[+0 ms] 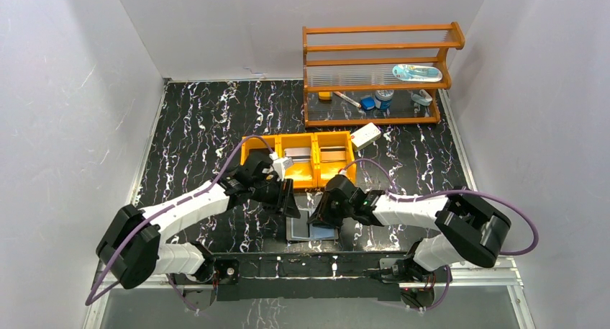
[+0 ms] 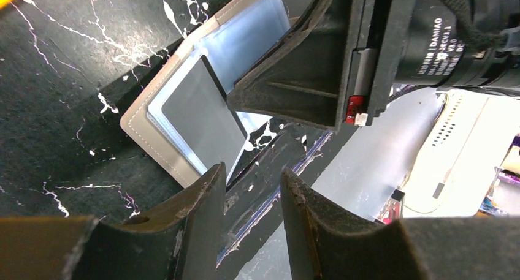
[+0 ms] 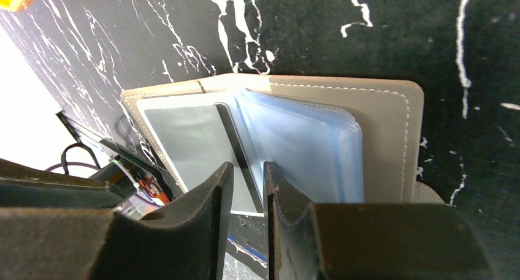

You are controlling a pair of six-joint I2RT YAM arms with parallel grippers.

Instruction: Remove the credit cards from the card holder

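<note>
Top view: the left pincer [image 1: 288,203] and right pincer [image 1: 325,215] hide part of the card holder [image 1: 308,233], which lies on the worktop [image 1: 208,127] at 6 o'clock. The orange tray [image 1: 316,137] holds a silvery card [image 1: 300,155] in the middle bin and a brownish card [image 1: 332,155] in the 3 o'clock bin. The left arm partly covers the 9 o'clock bin.

Left wrist: left pincer spread, empty. The holder lies open, with a dark card [image 2: 199,117] against pale-blue sleeves.

Right wrist: right pincer narrowly astride that card's edge; grip unclear.
</note>
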